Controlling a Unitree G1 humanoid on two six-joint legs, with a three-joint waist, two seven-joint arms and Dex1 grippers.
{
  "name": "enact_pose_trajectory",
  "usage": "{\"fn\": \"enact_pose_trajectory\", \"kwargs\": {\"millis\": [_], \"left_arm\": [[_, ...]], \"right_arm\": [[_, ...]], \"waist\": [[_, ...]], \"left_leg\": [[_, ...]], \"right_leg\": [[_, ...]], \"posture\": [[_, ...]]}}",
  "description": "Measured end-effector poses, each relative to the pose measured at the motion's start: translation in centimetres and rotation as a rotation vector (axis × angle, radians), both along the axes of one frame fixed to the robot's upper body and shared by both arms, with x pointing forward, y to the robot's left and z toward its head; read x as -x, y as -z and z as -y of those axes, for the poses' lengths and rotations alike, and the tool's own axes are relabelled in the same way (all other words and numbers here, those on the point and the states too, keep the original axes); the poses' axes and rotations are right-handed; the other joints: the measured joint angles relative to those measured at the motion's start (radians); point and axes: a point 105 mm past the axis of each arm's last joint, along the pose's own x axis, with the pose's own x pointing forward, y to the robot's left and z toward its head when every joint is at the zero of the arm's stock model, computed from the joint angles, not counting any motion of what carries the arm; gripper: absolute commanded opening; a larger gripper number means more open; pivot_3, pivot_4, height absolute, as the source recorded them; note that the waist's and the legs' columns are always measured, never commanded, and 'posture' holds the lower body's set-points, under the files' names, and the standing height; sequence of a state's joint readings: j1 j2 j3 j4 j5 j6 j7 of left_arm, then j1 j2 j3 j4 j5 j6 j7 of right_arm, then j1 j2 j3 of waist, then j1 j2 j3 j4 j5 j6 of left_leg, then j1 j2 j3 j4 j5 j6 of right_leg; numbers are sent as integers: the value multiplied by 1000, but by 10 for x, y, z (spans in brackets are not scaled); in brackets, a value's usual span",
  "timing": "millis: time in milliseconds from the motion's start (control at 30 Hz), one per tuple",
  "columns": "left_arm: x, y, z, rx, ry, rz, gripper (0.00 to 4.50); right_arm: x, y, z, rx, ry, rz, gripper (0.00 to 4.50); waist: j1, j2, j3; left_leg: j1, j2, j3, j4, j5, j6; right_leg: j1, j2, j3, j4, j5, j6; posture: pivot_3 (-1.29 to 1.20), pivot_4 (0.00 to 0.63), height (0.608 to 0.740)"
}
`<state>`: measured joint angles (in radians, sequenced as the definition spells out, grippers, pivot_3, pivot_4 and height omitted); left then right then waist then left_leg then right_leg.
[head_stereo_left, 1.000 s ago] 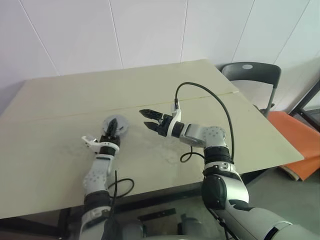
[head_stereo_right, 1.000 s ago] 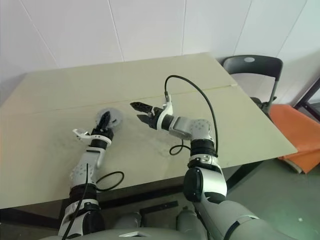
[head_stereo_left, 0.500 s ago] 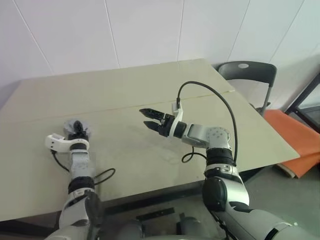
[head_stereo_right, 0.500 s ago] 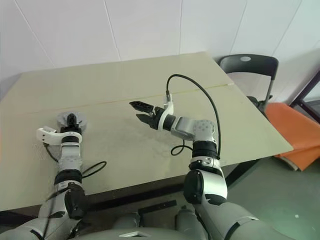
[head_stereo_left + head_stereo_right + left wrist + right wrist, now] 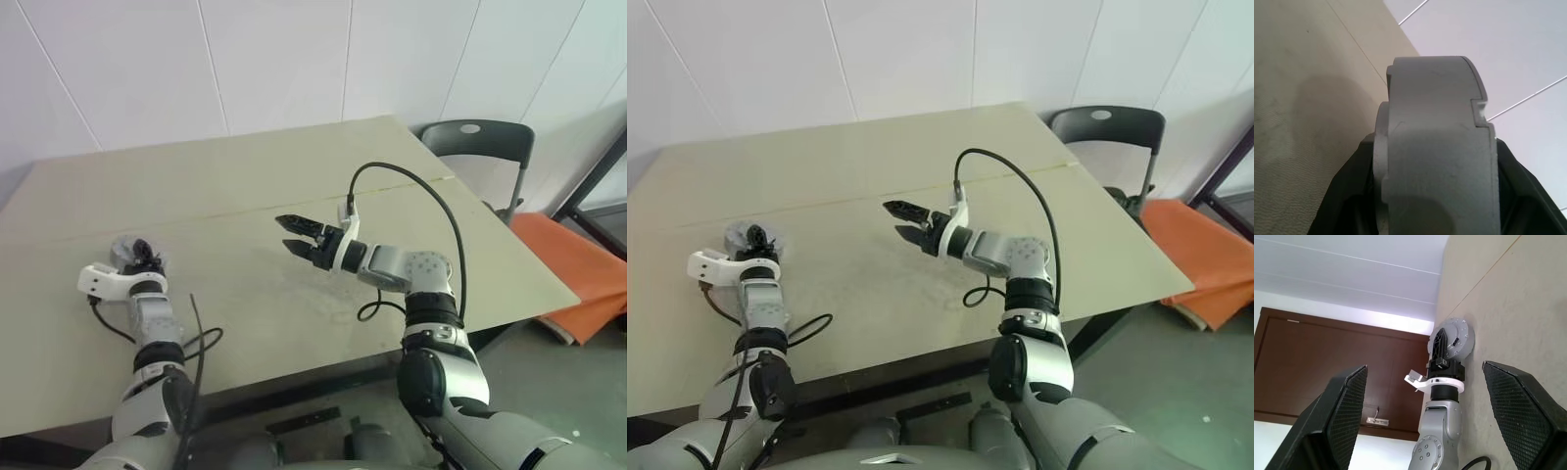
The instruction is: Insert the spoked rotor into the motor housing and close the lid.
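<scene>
Where the left tool [image 5: 147, 257] hangs low over the left side of the surface [image 5: 245, 176], it is clamped on the motor housing [image 5: 1435, 147], a round grey casing held on edge. Its black fingers [image 5: 1347, 196] press on both flat faces. Whether the rim touches the surface cannot be told, nor which face carries the windings.

The main risk, as I judge it, is that grip. A flat, smooth metal disc pinched on edge can pivot or slide out if the wrist rolls quickly. So close to the surface's left edge, a slip could send it rolling off onto the floor. Lowering it at a tilt could also knock the rim and twist it in the tool.

Further right, near the middle of the surface, the right tool [image 5: 292, 235] is held level above it. Its fingers are spread wide apart with nothing between them, pointing toward the left arm. If the housing goes across to it, a mistimed release is the danger.

Loose black cables [image 5: 196, 338] loop from the left arm and the right arm [image 5: 411, 186] and could snag. A dark chair [image 5: 477, 147] and an orange object on the floor [image 5: 578, 264] stand well clear at far right.
</scene>
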<state>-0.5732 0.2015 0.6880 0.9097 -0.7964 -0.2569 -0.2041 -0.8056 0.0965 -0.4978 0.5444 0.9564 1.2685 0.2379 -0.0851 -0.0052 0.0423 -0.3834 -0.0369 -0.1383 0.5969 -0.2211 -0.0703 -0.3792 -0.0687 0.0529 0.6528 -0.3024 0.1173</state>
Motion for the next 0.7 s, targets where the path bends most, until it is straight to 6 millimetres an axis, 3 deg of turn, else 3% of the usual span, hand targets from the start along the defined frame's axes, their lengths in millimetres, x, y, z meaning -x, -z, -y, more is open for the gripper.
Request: {"fn": "enact_pose_trajectory", "kwargs": {"millis": [133, 333, 567, 700], "left_arm": [[3, 3, -5, 12, -37, -25, 2335], [7, 5, -9, 11, -79, -71, 2335], [26, 11, -12, 26, -144, -143, 4391], [41, 10, -13, 57, -185, -180, 4471]], "right_arm": [[0, 0, 1, 10, 0, 5, 3912], [-1, 1, 3, 24, 4, 12, 3912], [0, 3, 1, 35, -5, 10, 3964], [0, 4, 1, 38, -4, 13, 3964]], "waist": [[-14, 0, 0], [-22, 1, -1], [-30, 4, -2], [-40, 5, -3]], "left_leg": [[10, 1, 0, -1, 0, 0], [11, 2, -2, -1, 0, 0], [11, 2, -1, -2, 0, 0], [11, 2, 0, -3, -1, 1]], "right_leg": [[8, 1, 0, 0, 0, 0], [8, 4, 3, 0, 1, -1], [7, 4, 5, 0, 1, -1], [7, 4, 7, -2, 1, -1]], "posture": [[0, 0, 740], [0, 0, 740], [0, 0, 740], [0, 0, 740]]}}
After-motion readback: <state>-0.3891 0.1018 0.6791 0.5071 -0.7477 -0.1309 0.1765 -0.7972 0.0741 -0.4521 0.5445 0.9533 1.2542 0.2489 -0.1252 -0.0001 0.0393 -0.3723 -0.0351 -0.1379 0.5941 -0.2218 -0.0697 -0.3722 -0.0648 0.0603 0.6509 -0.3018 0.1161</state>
